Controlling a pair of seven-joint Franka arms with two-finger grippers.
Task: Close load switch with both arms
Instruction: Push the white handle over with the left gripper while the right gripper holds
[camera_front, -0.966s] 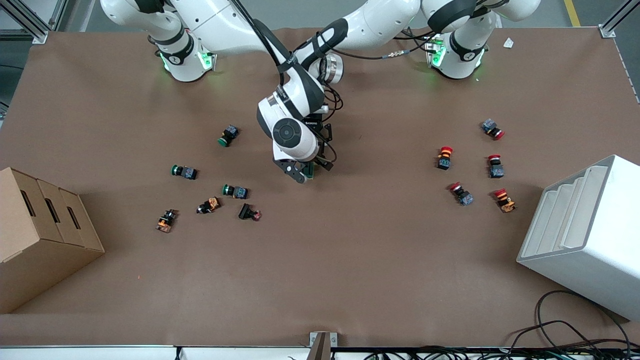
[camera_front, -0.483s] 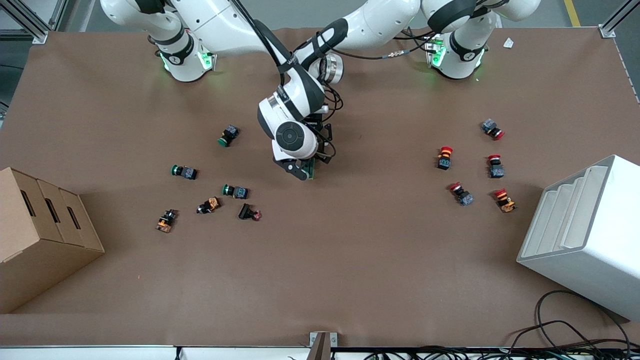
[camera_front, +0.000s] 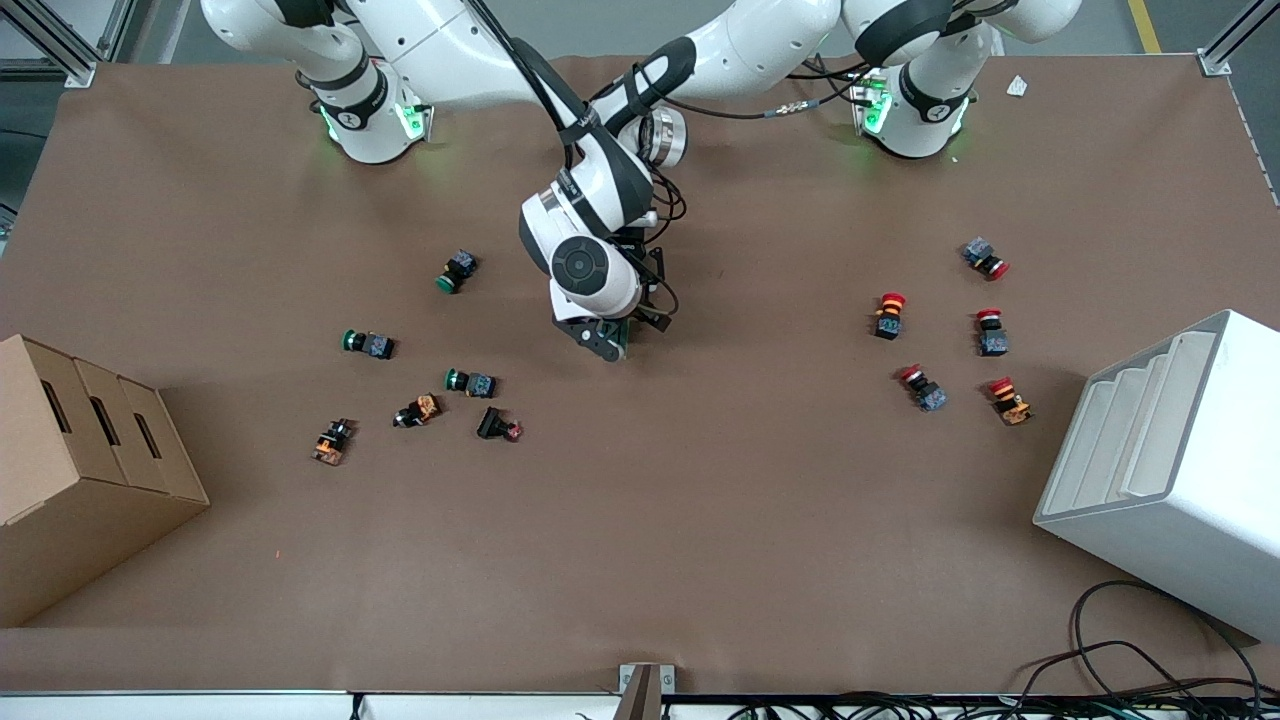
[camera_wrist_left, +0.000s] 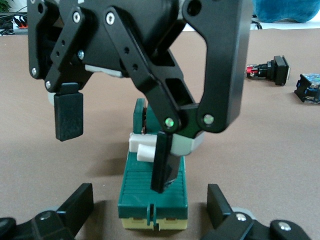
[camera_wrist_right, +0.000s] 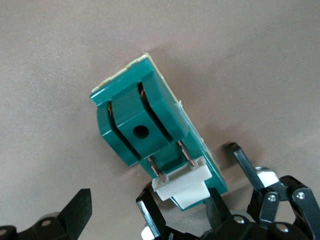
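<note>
The switch (camera_wrist_left: 152, 195) lies flat on the table (camera_front: 700, 520) about midway between the arms' ends, and both grippers are down on it. Your left gripper (camera_wrist_left: 150, 206) is spread wide, one finger on each side of the switch's end and not yet touching. Pinch the body there first so it cannot slide.

Your right gripper (camera_wrist_left: 114, 150) is also wide, with one finger against the white lever (camera_wrist_left: 142, 149) and the other in the air. Push the lever along the body with that finger only, slowly, and keep its tip off the thin metal pins.

Nothing crowds you: the green buttons (camera_front: 458, 270) and red buttons (camera_front: 888, 315) are well apart. The grippers sit very close, so I judge knocking them together is the main risk.
</note>
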